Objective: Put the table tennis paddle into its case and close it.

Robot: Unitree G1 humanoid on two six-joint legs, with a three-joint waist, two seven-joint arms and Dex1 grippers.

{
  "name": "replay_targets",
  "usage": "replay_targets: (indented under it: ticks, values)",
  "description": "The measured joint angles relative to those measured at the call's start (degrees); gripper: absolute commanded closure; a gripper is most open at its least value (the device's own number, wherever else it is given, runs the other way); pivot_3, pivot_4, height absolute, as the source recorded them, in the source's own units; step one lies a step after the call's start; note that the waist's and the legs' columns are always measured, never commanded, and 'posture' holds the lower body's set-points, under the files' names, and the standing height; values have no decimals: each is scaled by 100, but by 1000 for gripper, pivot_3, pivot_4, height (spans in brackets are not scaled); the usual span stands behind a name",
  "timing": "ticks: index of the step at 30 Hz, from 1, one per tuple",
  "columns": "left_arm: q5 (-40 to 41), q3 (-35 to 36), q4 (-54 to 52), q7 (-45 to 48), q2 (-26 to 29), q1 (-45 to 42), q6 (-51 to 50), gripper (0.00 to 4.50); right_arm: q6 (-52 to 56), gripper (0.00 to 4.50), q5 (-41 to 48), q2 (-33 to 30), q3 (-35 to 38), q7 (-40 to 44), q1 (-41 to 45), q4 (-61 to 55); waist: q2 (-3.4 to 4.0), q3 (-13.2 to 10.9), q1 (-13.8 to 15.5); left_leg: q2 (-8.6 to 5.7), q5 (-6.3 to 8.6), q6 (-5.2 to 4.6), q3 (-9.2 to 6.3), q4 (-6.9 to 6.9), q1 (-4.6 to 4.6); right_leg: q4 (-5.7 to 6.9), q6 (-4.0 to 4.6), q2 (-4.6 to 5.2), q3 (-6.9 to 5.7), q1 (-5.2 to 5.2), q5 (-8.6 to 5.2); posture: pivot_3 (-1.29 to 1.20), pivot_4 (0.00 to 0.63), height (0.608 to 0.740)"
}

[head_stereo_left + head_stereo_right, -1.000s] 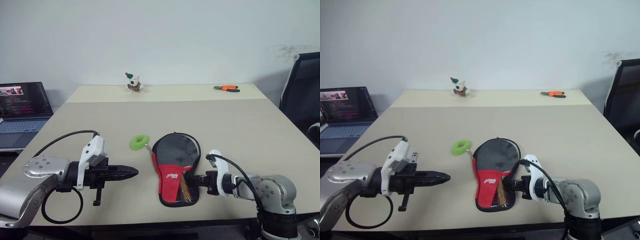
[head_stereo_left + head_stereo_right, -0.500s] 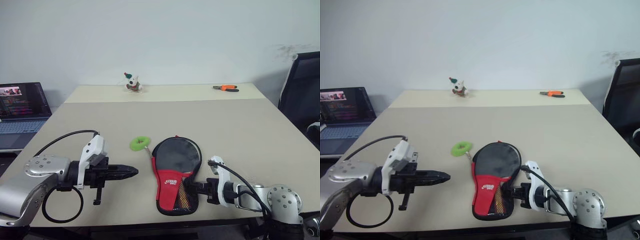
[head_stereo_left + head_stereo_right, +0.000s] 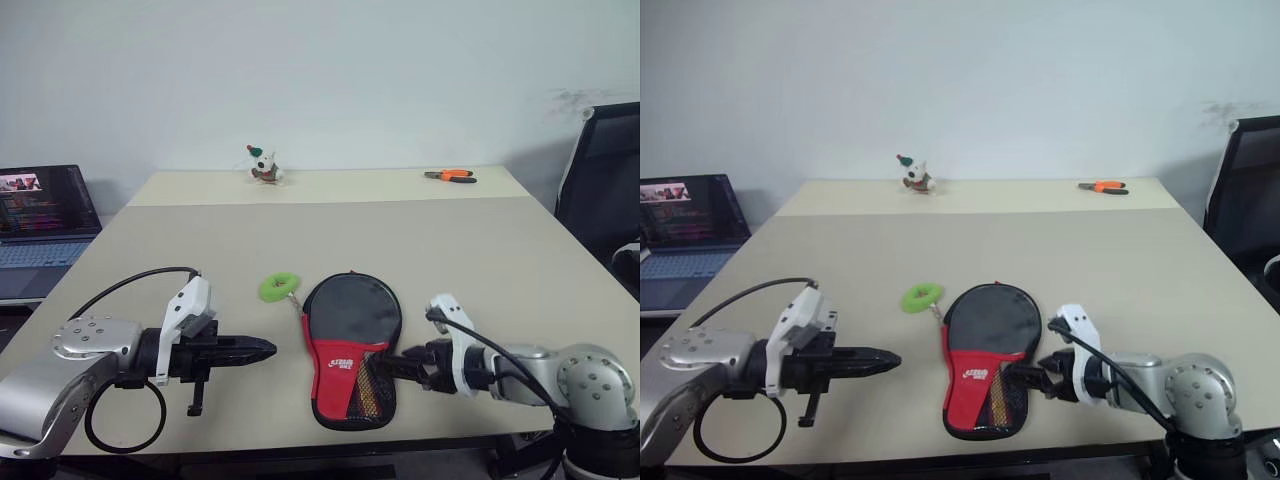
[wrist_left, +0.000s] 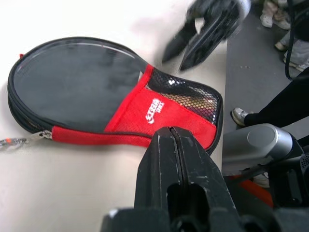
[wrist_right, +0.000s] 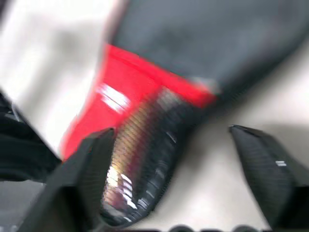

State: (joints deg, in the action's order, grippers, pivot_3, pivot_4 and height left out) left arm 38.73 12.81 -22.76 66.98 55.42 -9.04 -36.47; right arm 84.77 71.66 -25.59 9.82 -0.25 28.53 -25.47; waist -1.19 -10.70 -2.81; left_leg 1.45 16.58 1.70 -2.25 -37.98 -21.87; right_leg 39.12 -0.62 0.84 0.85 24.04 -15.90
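The case (image 3: 351, 345) lies zipped on the worktop (image 3: 480, 250); its red panel's white lettering is readable. Left claw (image 3: 262, 349) pressed together; right claw (image 3: 1025, 377) spread.

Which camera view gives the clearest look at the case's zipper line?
The left wrist view: the case lies close and whole, its zip running round the black edge to a metal pull. Both eye views show the whole case small, with its green pull tag. The right wrist view shows a blurred red and mesh end.
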Motion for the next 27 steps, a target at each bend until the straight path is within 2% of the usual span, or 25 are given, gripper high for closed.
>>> replay_targets:
  ticks: [2, 5, 9, 11, 18, 24, 27]
  values:
    - [-63, 2, 78, -174, -123, -123, 78, 4500, -531, 24, -349, -83, -159, 500, 482, 58, -1, 1, 5, 0, 0, 0, 1, -3, 3, -3, 4, -7, -5, -6, 3, 0, 150, 740]
    - [-231, 13, 367, -542, -274, -335, 168, 4500, -1519, 24, -1265, -116, -990, 1371, 1011, 249, -5, 3, 6, 0, 0, 0, 5, -3, 4, -8, 11, -28, -6, -6, 7, 0, 150, 740]
    - [-469, 10, 595, -1005, -543, -339, 223, 4500, -2538, 24, -2544, -380, -2408, 2416, 744, 378, -5, 3, 25, 17, 4, -7, 1, 2, -15, -14, 16, -26, -3, 5, 6, 0, 150, 740]
    - [-646, 0, 738, -1252, -657, -339, 253, 4500, -2849, 24, -2986, -378, -2823, 2686, 552, 490, -5, 3, 49, 19, 6, -10, -4, 1, -19, -13, 16, -1, 1, 10, 6, 0, 150, 740]
    - [-1208, -140, 1343, -1940, -1029, -533, 337, 2238, -3802, 0, -4356, -378, -3367, 3046, 447, 927, -5, 3, 96, 8, 5, -8, -10, -14, -8, -2, 11, 12, -5, 0, 10, 0, 150, 740]
    - [-1565, -476, 2099, -2238, -1324, -1217, 409, 165, -3956, 0, -4822, -305, -3395, 3286, 380, 1029, -6, 4, 110, 7, 4, -8, -10, -14, -10, -2, 11, 10, -6, 0, 11, 0, 150, 740]
    - [-1790, -827, 2972, -2280, -1673, -1999, 414, 39, -3949, 0, -4959, -190, -3370, 3294, 342, 1049, -9, 6, 132, -3, 4, -7, -5, -22, -15, -1, 11, -2, -18, -3, 12, 0, 150, 740]
